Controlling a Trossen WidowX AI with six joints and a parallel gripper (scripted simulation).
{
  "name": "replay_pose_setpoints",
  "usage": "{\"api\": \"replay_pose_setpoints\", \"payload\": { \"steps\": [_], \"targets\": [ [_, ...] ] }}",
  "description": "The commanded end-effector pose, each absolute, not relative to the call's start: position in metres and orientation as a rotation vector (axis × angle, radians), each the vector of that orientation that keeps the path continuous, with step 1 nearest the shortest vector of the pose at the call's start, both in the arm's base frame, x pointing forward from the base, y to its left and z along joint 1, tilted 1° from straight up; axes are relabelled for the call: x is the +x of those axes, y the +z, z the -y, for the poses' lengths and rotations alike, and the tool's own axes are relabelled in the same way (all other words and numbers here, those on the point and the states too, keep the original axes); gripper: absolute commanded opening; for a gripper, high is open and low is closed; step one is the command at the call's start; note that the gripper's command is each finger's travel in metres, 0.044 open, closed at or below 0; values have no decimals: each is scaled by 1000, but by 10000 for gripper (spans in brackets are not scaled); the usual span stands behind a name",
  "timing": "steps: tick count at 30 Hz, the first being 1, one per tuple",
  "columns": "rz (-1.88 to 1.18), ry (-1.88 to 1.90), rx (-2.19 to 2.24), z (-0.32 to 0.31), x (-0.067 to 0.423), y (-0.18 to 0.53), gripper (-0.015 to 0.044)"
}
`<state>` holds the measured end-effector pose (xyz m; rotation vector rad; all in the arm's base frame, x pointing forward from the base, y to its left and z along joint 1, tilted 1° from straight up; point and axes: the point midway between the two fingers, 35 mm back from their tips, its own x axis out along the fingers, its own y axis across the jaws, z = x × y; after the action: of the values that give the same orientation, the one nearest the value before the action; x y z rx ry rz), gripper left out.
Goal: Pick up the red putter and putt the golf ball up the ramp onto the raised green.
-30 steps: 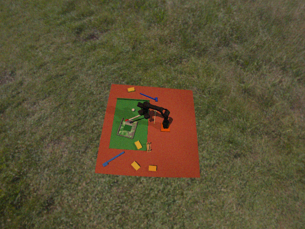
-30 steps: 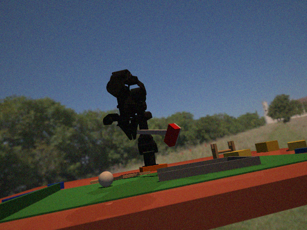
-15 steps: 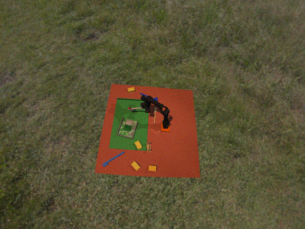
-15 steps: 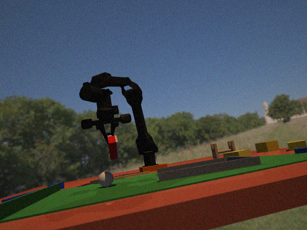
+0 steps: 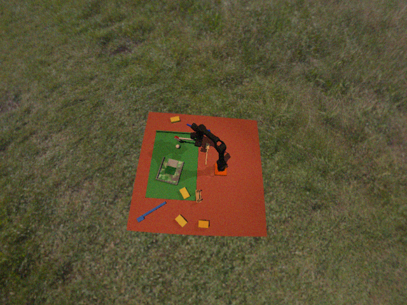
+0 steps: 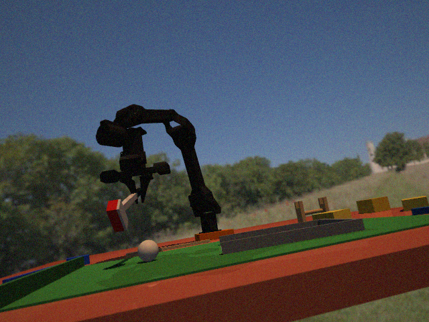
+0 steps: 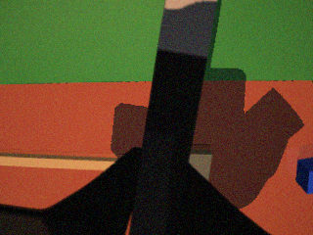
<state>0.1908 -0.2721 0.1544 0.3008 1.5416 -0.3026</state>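
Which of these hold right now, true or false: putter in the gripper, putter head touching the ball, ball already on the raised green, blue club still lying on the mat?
1. The gripper is shut on the red putter. True.
2. The putter's head touches the golf ball. False: the head hangs in the air, above and beside the ball, with a clear gap.
3. The ball rests on the raised green. False: it sits on the flat green turf, apart from the ramp structure.
4. A blue club lies on the red mat, outside the turf. True.
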Motion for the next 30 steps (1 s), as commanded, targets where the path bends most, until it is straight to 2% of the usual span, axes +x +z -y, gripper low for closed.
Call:
{"api": "replay_pose_setpoints", "payload": {
  "steps": [1,30],
  "targets": [
    [-1539,-315,307,274,191,146,0],
    [-1539,-315,307,274,191,90,0]
  ]
}}
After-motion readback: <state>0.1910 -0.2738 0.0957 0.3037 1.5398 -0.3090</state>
